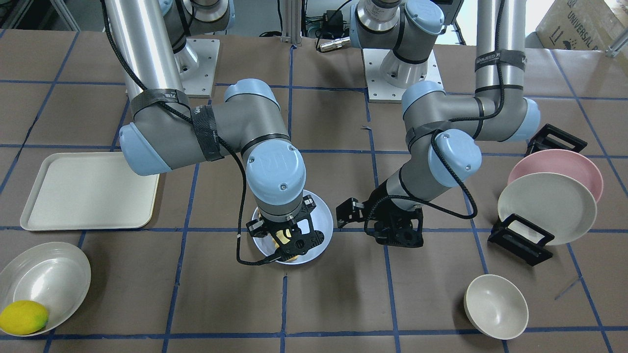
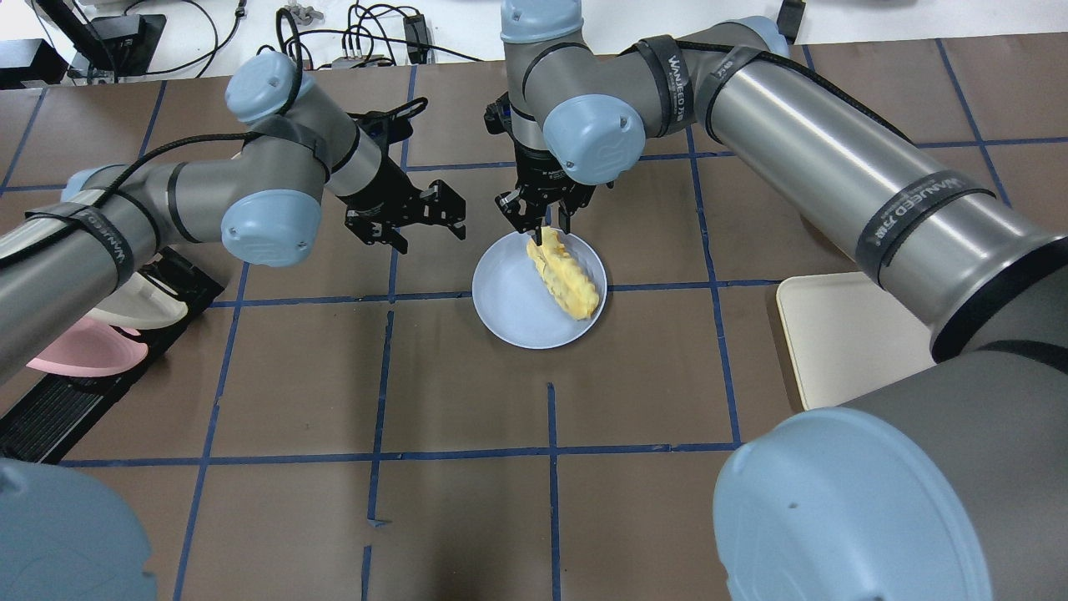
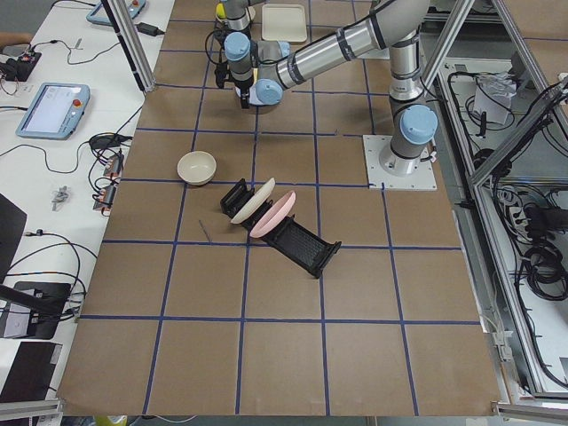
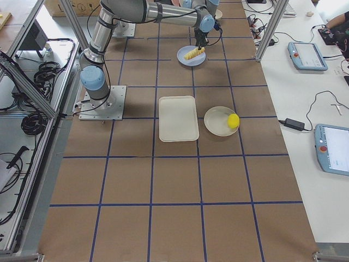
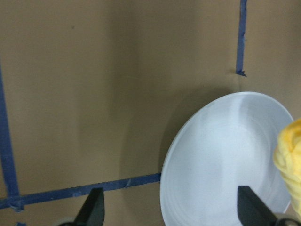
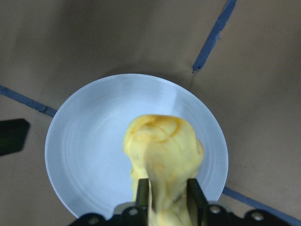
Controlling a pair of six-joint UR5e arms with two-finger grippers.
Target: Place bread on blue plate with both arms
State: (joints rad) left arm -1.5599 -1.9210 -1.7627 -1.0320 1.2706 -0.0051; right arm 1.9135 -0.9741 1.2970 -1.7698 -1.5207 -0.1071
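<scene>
The pale-yellow bread (image 2: 569, 280) is held above the right half of the blue plate (image 2: 509, 309) near the table's middle. My right gripper (image 2: 549, 227) stands over the plate's far edge, shut on the bread's far end. In the right wrist view the bread (image 6: 162, 150) sits between the fingers (image 6: 195, 193) above the plate (image 6: 80, 155). My left gripper (image 2: 421, 221) is open and empty, just left of the plate and apart from it. The left wrist view shows its fingertips (image 5: 96, 209) spread wide, with the plate (image 5: 216, 155) and the bread's edge (image 5: 289, 155) at the right.
A cream tray (image 1: 88, 191) lies on my right. A bowl (image 1: 49, 274) holds a lemon (image 1: 23, 317). A pink plate (image 1: 564, 164) and a cream plate (image 1: 547, 206) lean in a black rack on my left. A small bowl (image 1: 495, 306) stands near it.
</scene>
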